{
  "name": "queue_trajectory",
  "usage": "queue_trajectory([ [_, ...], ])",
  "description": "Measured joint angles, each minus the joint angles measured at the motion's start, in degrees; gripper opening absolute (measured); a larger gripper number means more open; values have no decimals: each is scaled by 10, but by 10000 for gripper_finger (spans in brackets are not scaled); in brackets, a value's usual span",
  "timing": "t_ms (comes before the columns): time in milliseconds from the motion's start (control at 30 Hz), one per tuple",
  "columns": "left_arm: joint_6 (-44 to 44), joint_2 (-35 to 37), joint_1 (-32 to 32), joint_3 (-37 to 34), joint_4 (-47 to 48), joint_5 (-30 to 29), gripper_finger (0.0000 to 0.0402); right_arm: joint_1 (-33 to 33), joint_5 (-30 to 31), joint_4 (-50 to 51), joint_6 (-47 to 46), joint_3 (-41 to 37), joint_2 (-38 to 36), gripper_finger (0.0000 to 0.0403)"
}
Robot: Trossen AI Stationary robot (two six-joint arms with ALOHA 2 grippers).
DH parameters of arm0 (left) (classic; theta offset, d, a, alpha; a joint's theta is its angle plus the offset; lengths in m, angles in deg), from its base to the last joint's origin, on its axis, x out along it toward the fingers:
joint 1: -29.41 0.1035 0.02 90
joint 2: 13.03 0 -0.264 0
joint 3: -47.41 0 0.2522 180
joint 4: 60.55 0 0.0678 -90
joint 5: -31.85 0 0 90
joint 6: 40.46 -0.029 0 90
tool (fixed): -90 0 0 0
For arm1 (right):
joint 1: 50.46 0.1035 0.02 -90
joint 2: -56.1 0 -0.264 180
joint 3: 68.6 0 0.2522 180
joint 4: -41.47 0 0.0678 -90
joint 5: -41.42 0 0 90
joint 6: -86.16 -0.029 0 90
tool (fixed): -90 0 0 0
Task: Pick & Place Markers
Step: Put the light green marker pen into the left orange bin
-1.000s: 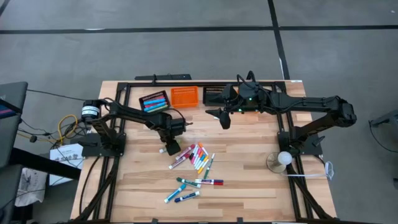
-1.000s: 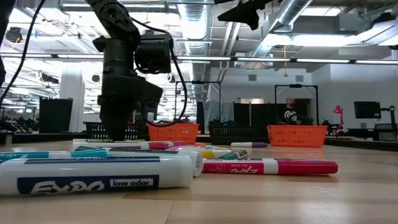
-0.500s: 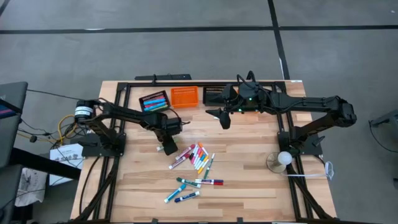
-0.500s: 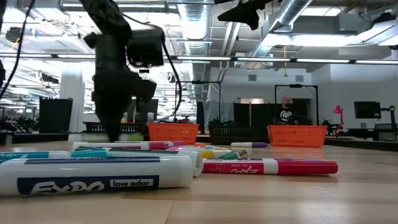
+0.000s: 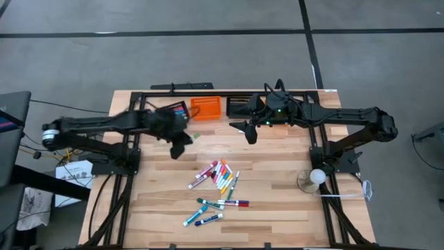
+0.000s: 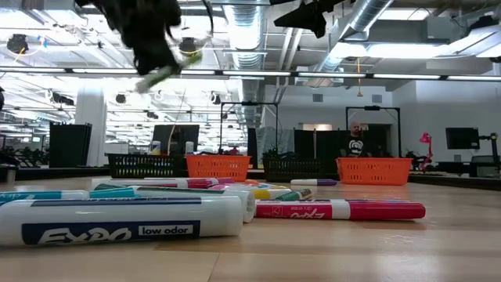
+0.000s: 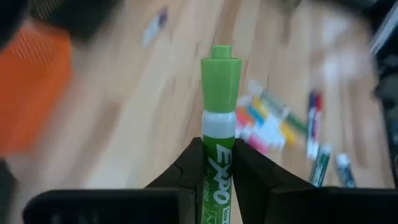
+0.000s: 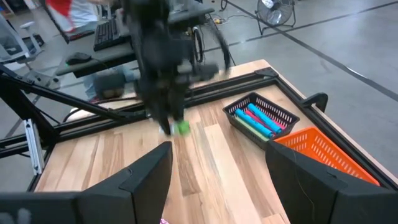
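Note:
My left gripper hangs in the air over the table's far left part, shut on a green marker; the low view shows both high above the table. Many coloured markers lie flat on the wood in the middle, and a smaller group lies nearer the near edge. A black mesh basket at the far edge holds several markers. My right gripper waits open above the far middle, its fingers wide apart. My left gripper pinches the green marker between its two fingers on the green labelled barrel. The green capped end sticks out ahead of the fingertips. The marker is lifted clear of the table and sits tilted in the low view.
An orange basket and a second black basket stand beside the filled one along the far edge. A white ball on a round stand sits at the right. A black frame borders the table. A person stands far behind.
My left gripper has risen from the edge of the marker pile with the green marker and swung toward the table's far left, toward the black basket. The marker is now lifted clear. The right arm has kept still.

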Motion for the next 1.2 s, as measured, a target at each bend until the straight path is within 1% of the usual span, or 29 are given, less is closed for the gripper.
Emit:
queue_trajectory([
  [167, -19, 55, 34, 0, -37, 0, 56, 0, 0, 0, 0, 0, 0, 249],
  [267, -25, 60, 51, 0, -40, 0, 56, 0, 1, 0, 0, 0, 0, 249],
  [367, -35, 51, 62, 1, -47, 0, 56, 0, 1, 0, 0, 0, 0, 249],
  [433, -38, 35, 70, 10, -47, 0, 56, 0, 1, 0, 0, 0, 0, 249],
  [667, -103, -52, 104, 76, -42, 1, 56, 0, 1, 0, 0, 0, 0, 249],
  [833, -152, -121, 150, 124, -11, 1, 56, 0, 1, 0, 0, 0, 0, 249],
  [1033, -206, -190, 211, 168, -6, 2, 56, 0, 1, 0, 0, 0, 0, 249],
  [1200, -267, -247, 242, 209, -3, 2, 56, 0, 1, 0, 0, 0, 0, 249],
])
